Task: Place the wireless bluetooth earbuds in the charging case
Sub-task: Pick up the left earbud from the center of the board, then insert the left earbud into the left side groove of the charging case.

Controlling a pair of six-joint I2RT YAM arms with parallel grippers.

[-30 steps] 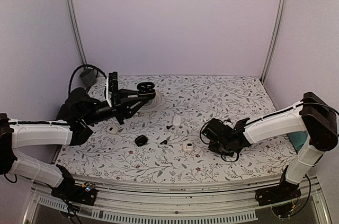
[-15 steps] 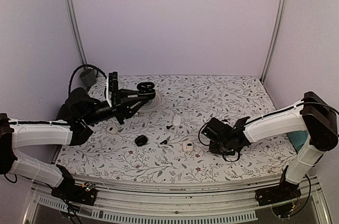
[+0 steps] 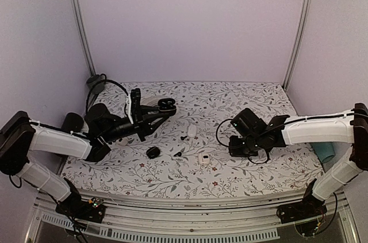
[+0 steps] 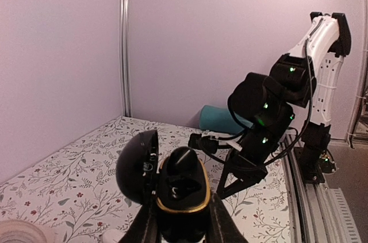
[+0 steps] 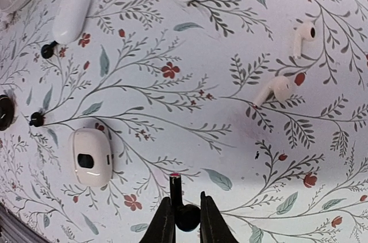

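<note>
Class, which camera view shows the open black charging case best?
Left wrist view: the charging case fills the foreground, lid open, gold rim visible, held in the left hand. The top external view shows it only as a small dark shape; the right wrist view misses it.

No text, brand or number could be read in any view. A small pale mark was seen on the open lid of the black charging case (image 4: 138,162), too blurred to be made out.
</note>
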